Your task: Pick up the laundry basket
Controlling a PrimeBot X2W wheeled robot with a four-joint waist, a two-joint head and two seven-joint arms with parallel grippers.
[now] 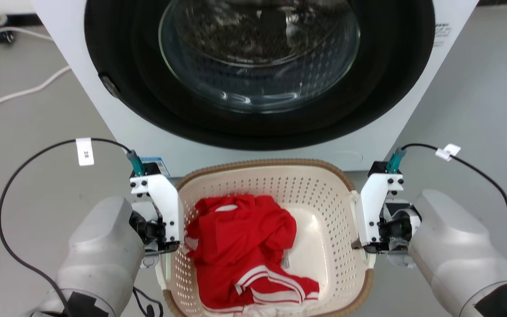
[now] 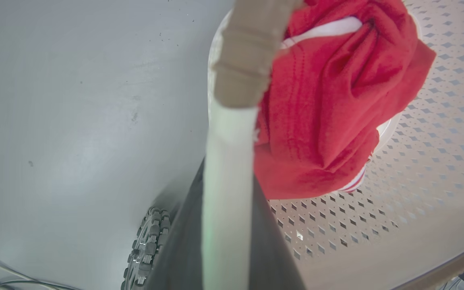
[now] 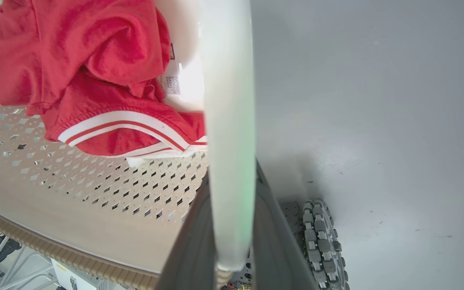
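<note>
the laundry basket (image 1: 332, 193) stood just in front of the washing machine (image 1: 148, 132), between the two arms, with a red garment (image 1: 244, 246) lying inside it. the left gripper (image 2: 227, 189) was clenched on the white left handle (image 2: 228, 153). the right gripper (image 3: 232, 189) was clenched the same way on the right handle (image 3: 230, 121), each handle passing between two dark fingers.
</note>
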